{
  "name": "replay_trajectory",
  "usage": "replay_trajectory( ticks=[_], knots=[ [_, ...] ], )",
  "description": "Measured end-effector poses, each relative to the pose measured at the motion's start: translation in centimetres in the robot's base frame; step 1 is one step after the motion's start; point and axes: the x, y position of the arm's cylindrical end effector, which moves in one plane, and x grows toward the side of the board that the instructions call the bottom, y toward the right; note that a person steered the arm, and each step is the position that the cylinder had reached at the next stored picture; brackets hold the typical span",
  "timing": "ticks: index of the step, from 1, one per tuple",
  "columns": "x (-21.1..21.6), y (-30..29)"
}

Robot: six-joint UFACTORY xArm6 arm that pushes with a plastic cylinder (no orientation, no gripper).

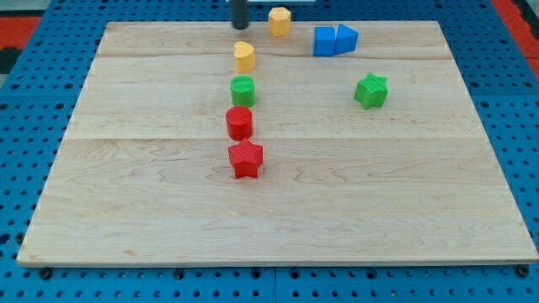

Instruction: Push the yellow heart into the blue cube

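My tip sits at the board's far edge, touching nothing. The yellow heart is just nearer, the blue cube to its right. I have no jaws.

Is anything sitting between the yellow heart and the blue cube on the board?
Nothing visible. The board between the yellow heart and the blue cube is bare; the other yellow block lies above that line. My tip is just above the heart, nothing between them.

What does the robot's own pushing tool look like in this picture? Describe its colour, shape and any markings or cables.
Only the lower part of a straight, dark, round rod shows, entering from the view's top edge. My tip is blunt and plain. No markings, cables or sleeves are visible, and the arm above it is out of view.
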Motion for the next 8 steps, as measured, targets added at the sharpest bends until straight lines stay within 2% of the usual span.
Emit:
replay_trajectory(
  ticks=[1,2,3,4,5,6,7,8],
  knots=[
    [0.1,6.0],
    [1.4,2.0],
    [1.4,-6.9],
    [5.8,-10.3],
    [8.8,-8.3],
    [9.4,-0.2],
    [7.6,10.0],
    [9.5,12.5]
  ],
)
